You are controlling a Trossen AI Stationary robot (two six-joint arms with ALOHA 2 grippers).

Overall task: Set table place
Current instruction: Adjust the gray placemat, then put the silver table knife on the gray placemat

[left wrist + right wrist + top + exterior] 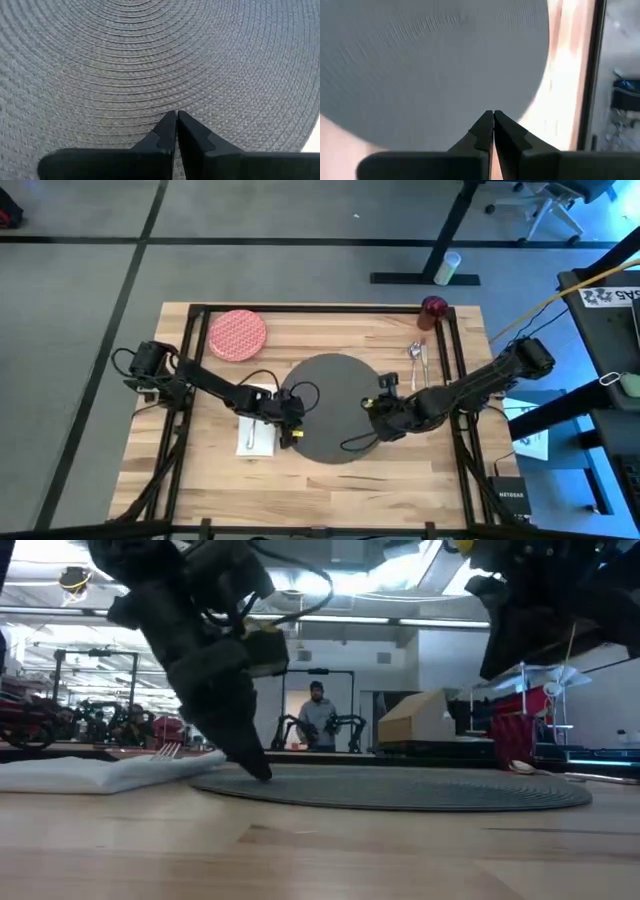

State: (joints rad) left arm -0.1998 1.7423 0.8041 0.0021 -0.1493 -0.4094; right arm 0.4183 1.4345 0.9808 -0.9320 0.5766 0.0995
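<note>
The dark grey round mat [332,395] lies flat in the middle of the table [420,480]. My left gripper [176,115] is shut, and its tips are down on the mat near its left edge [262,774]. My right gripper [493,114] is shut too and hangs above the mat's right part [368,412], touching nothing. The white napkin [258,428] lies left of the mat with a silver fork [168,750] on it. The red patterned plate [237,335] rests at the far left. The dark red cup [434,307] stands at the far right, with the spoon and knife [418,360] in front of it. My left gripper sets its shut fingertips [167,125] on the mat's woven top [175,102], just inside its left edge. The fingers come down slanting from the table's left side. The mat stays flat on the table.
A black metal frame [320,308] runs along the table's edges. Bare wood [330,490] lies between the mat and the near edge. Beyond the far edge a person [317,718] stands in the room.
</note>
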